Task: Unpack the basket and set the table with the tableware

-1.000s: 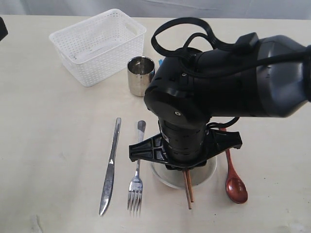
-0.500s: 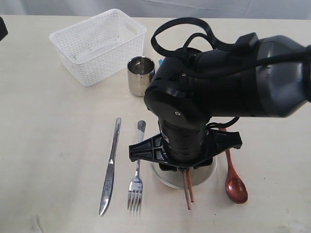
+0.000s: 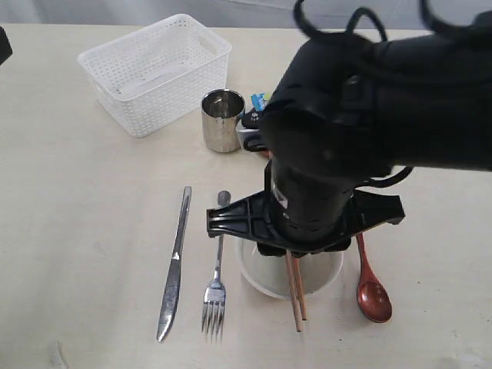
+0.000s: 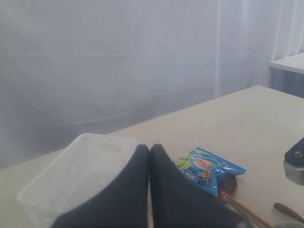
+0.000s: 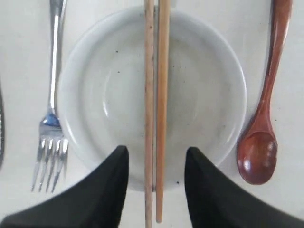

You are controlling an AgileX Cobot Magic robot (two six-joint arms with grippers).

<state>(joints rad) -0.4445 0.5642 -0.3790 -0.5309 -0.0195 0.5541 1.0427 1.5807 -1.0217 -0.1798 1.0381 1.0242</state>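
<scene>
Right pincer (image 5: 156, 153), released, straddles two chopsticks (image 5: 163, 95) resting across the bowl (image 5: 95, 99); best to lift straight up without nudging them.

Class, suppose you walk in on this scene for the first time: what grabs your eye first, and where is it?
The bulky black right arm fills the middle and right of the exterior view, its open gripper poised above two chopsticks laid across the cream bowl. The knife and fork lie left of the bowl, the red-brown spoon right. The white basket stands at that view's upper left.
</scene>
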